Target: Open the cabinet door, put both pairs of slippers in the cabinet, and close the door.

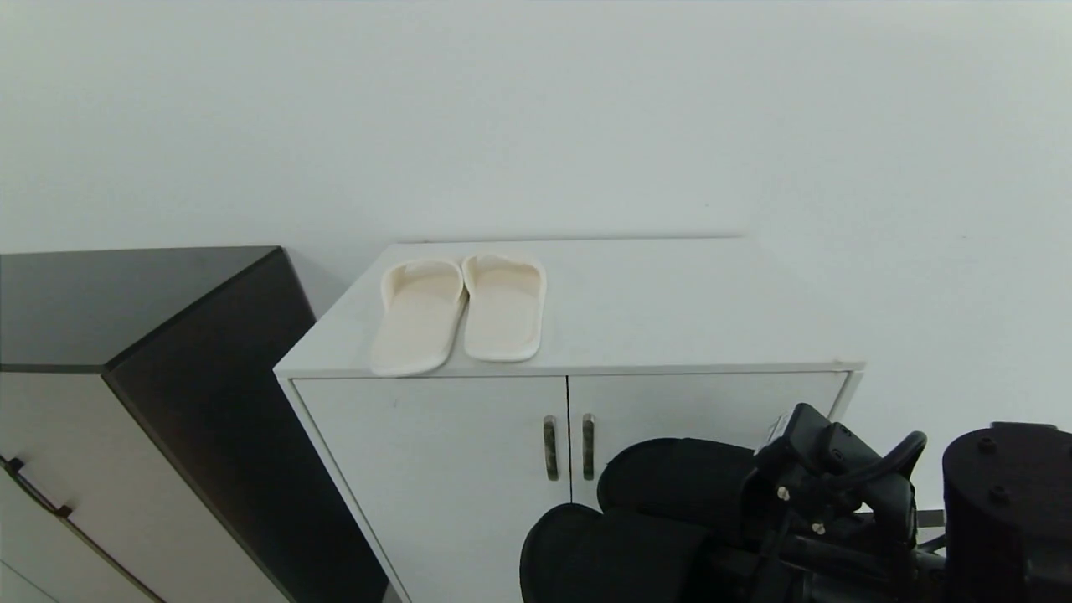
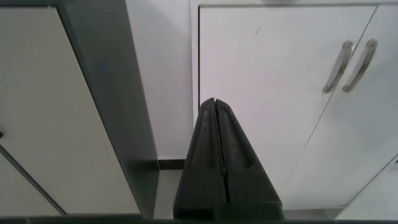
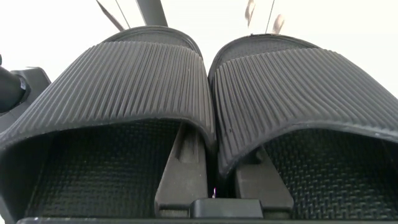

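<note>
A white cabinet [image 1: 670, 310] stands against the wall with both doors shut and two metal handles [image 1: 569, 448] at the centre seam. A cream pair of slippers [image 1: 459, 311] lies side by side on its top, near the left front edge. A black pair of slippers [image 1: 662, 502] hangs in front of the right door, low down. My right gripper [image 3: 213, 158] is shut on the two touching inner walls of the black slippers [image 3: 143, 81], one finger inside each. My left gripper [image 2: 215, 112] is shut and holds nothing, low in front of the left door [image 2: 267, 93], left of the handles [image 2: 348, 65].
A dark-topped cabinet [image 1: 167, 335] with pale drawer fronts stands close to the left of the white one, with a narrow gap [image 2: 165, 93] between them. A plain white wall runs behind both.
</note>
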Robot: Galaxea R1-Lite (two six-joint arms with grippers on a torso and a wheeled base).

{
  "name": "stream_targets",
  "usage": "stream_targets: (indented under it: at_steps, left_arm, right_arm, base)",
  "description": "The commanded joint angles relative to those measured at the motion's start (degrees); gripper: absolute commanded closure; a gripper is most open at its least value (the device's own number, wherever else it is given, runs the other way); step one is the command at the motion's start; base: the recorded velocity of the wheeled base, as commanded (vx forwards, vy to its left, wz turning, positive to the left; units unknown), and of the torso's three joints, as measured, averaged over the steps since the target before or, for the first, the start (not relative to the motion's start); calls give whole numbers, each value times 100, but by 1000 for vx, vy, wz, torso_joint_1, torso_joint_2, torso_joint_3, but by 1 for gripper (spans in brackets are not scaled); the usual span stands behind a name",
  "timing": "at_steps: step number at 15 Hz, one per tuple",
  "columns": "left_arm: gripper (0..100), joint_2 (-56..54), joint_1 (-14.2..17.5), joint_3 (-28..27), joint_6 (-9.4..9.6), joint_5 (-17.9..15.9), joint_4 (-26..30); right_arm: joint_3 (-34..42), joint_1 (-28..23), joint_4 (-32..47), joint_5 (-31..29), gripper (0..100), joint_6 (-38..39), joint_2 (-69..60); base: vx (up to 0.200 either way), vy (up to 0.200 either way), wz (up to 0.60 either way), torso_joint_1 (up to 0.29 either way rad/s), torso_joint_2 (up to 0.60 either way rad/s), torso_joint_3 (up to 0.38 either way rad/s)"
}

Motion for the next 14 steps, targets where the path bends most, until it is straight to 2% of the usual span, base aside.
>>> stream_targets:
  at_steps: [1,2,3,14]
  left_arm:
    - [100,-1,1,0,8,-10,-4]
    - [100,-1,1,0,-9,-19,-4]
    - [0,-1,1,0,-9,-19,5]
    - [0,52,1,0,17,-54,14]
  right_arm:
    - [2,-3,-6,-1,100,2,46]
    - [2,-3,-6,-10,100,2,46]
    - [2,-3,-6,-10,100,2,55]
    - [125,6,-41,52,100,11,301]
  base:
    - [0,0,0,-198,515,315]
    - [0,0,0,-198,520,325]
    - [0,0,0,-188,515,310]
    - [0,0,0,-149,478,326]
